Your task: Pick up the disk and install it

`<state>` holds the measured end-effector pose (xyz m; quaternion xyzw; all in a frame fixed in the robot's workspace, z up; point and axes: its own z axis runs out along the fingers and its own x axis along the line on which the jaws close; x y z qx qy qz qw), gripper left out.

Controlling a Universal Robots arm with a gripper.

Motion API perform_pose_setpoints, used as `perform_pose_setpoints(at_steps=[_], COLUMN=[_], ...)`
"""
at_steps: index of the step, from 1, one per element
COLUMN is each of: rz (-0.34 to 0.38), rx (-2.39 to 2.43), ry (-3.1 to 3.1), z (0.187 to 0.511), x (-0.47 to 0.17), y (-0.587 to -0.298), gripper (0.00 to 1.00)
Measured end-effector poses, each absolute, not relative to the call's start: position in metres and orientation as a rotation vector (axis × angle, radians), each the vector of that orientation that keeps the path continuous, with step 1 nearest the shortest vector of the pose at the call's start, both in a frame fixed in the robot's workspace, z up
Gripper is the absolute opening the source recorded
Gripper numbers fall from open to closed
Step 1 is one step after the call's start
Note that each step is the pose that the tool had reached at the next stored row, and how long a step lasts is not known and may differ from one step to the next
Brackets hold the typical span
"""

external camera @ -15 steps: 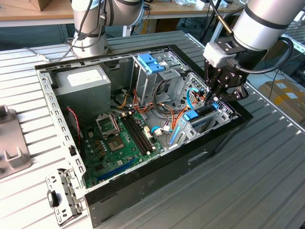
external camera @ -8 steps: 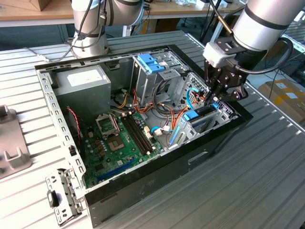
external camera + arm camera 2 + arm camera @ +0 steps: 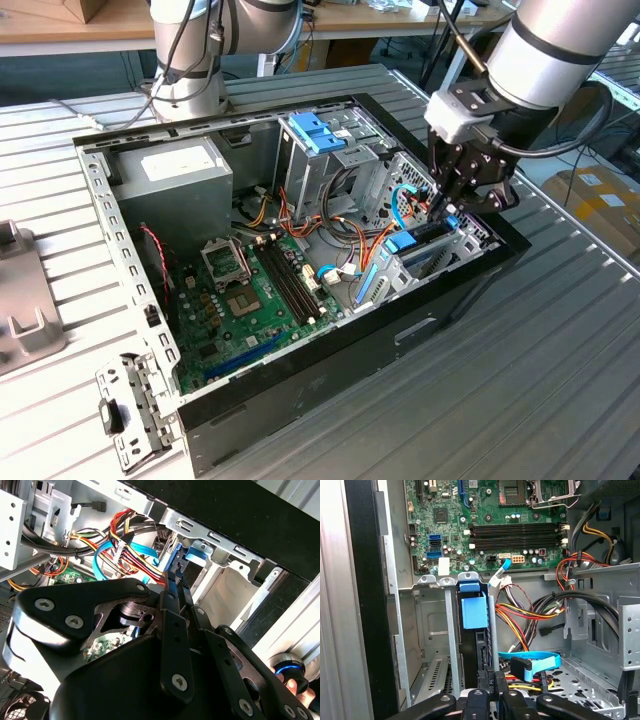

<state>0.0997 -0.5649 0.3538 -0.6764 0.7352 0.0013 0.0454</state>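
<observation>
- Your gripper (image 3: 447,203) is down inside the case (image 3: 455,300), at the exterior view's right.
- Its jaws are pinched closed on the disk (image 3: 479,645).
- The disk stands upright, seated in its bay (image 3: 427,625); installation looks nearly finished, release left.

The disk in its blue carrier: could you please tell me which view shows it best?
The first wrist view: the disk stands edge-on in its metal bay, blue tab facing the camera. The exterior view shows its blue top; the second wrist view, a blue sliver behind the gripper.
</observation>
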Motion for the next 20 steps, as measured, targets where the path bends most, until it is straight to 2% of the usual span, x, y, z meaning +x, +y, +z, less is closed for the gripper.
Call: perform_pose_setpoints(at_steps=[20], rz=[0.004], rx=[-2.066], ry=[2.245], z=[0.3492], x=[0.0997], y=[-0.565], gripper=[0.17])
